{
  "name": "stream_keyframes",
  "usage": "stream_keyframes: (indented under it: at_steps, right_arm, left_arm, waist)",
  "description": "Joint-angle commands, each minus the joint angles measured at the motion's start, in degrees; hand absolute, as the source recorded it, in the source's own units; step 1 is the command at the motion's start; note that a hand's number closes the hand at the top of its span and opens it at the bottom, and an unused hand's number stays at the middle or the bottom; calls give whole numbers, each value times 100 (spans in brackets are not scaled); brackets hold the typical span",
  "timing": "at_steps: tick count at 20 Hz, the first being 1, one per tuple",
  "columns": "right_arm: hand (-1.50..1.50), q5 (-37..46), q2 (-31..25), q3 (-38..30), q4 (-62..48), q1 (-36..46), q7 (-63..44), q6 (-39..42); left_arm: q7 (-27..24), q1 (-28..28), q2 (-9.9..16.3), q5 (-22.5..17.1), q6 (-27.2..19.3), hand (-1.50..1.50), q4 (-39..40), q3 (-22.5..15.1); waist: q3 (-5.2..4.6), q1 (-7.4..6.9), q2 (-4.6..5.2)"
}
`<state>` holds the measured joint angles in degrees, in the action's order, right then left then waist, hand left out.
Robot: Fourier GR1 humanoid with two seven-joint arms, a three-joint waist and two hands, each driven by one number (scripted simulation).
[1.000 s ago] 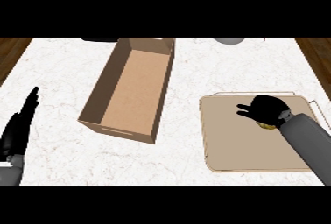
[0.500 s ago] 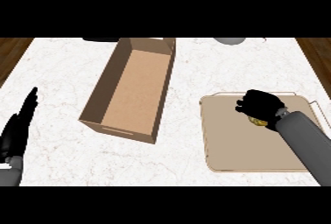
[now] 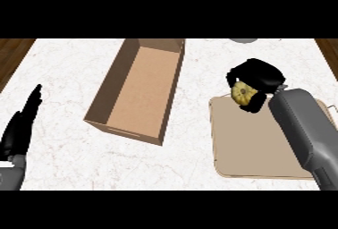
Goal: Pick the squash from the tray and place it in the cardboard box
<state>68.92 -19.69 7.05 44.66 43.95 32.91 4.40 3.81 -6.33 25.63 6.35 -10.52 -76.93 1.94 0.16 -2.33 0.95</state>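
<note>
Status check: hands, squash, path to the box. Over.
Right hand curled round squash, lifted at the tray's top left corner. Left hand open, resting at left edge. Nothing between squash and cardboard box.

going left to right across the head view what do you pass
left hand, resting open at the left edge → cardboard box → right hand curled round the squash → tray, below and right of that hand
</note>
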Motion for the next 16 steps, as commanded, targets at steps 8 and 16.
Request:
stream_keyframes:
  at_steps: [8,16]
  right_arm:
    - [150,-1469,233,-1439,-731,1446,1198,-493]
    - [150,-1761,959,-1526,-1341,2452,825,119]
  left_arm:
    - [58,-152,46,23,76,0,172,145]
    - [99,77,25,17,179,0,-174,216]
  waist:
    - [-11,66,-46]
    - [-16,45,-64]
